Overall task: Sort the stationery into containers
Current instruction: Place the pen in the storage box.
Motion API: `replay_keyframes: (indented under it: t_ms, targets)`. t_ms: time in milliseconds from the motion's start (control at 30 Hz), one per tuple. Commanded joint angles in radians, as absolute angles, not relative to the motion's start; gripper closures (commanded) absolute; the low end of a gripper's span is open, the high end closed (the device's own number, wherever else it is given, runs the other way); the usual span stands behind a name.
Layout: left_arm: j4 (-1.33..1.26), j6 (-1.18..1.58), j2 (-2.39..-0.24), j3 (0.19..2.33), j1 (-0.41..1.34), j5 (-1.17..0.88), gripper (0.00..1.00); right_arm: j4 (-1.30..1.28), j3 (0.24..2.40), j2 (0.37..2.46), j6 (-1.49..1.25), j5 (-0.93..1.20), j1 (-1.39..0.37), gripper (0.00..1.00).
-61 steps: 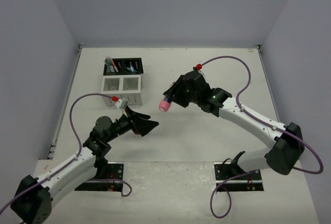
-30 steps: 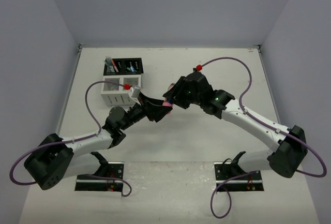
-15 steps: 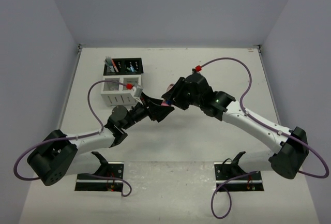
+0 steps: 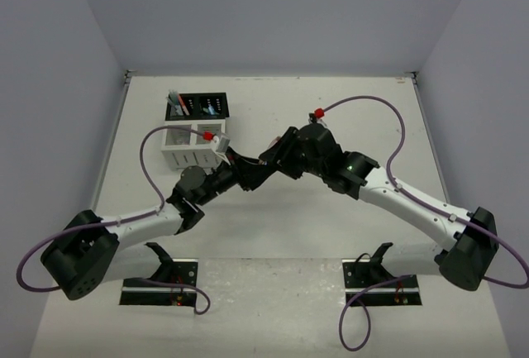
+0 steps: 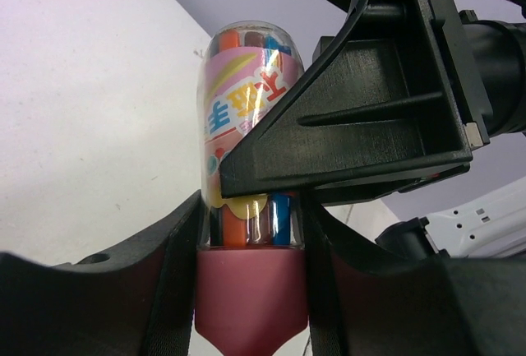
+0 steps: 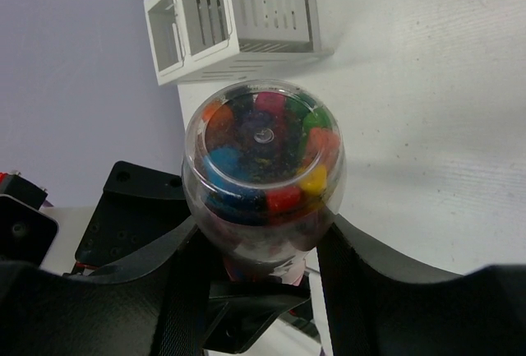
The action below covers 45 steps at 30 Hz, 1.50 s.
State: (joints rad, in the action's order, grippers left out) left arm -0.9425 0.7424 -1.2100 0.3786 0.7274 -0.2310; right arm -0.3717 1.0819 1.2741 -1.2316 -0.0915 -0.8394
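Note:
The pink patterned tube (image 5: 245,101), a clear tube full of coloured sticks, hangs above the table between both arms. My left gripper (image 5: 251,286) is shut on its dark pink cap (image 5: 251,298). My right gripper (image 6: 263,233) is shut on the clear body, and the tube's round end (image 6: 263,154) faces that camera. From above, the left gripper (image 4: 250,175) and right gripper (image 4: 277,159) meet nose to nose and hide the tube. The containers (image 4: 183,148) stand at the back left: a black slotted rack (image 4: 198,106) with pens in it, joined to a white slatted box (image 6: 238,19).
Purple cables (image 4: 149,168) loop over both arms. The organiser lies just behind the left wrist. Bare table (image 4: 331,106) stretches to the right and back, bounded by grey walls.
The left arm has swung in from the near left to the tube in the right gripper, and its jaws have closed on the cap. The right gripper has barely moved.

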Motion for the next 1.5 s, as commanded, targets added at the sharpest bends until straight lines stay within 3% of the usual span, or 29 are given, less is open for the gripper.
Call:
replay_keyframes:
  t_ms: [0,167,333,433,500,700,1033,1200,1467]
  targets:
    - [-0.715,0.636,-1.107,0.477,0.724,-0.186,1.0,-0.339,1.065,1.211,-1.238,-0.159,-0.836,1.0]
    - [-0.439,0.545,-1.01,0.547,0.724,-0.152,1.0,-0.337,1.056,1.176,-1.218,-0.169,-0.829,0.48]
    - [-0.344,0.519,-0.946,0.571,0.723,-0.099,1.0,-0.337,1.079,1.17,-1.184,-0.163,-0.817,0.37]
    - [-0.315,0.512,-0.929,0.583,0.723,-0.078,1.0,-0.337,1.083,1.163,-1.169,-0.16,-0.811,0.12]
    - [-0.318,0.517,-0.913,0.578,0.723,-0.067,1.0,-0.336,1.08,1.152,-1.157,-0.157,-0.805,0.07]
    - [-0.257,0.492,-0.902,0.631,0.719,0.046,1.0,-0.342,1.051,1.128,-1.143,-0.149,-0.78,0.07]
    - [0.106,0.468,-0.894,0.871,0.601,0.421,1.0,-0.35,0.96,0.992,-1.121,-0.189,-0.738,0.07]
    - [0.177,0.452,-1.001,0.972,0.389,0.28,1.0,-0.362,0.942,0.961,-1.105,-0.199,-0.729,0.07]
    - [0.238,0.432,-1.092,0.997,0.362,0.286,1.0,-0.373,0.92,0.922,-1.078,-0.208,-0.708,0.07]
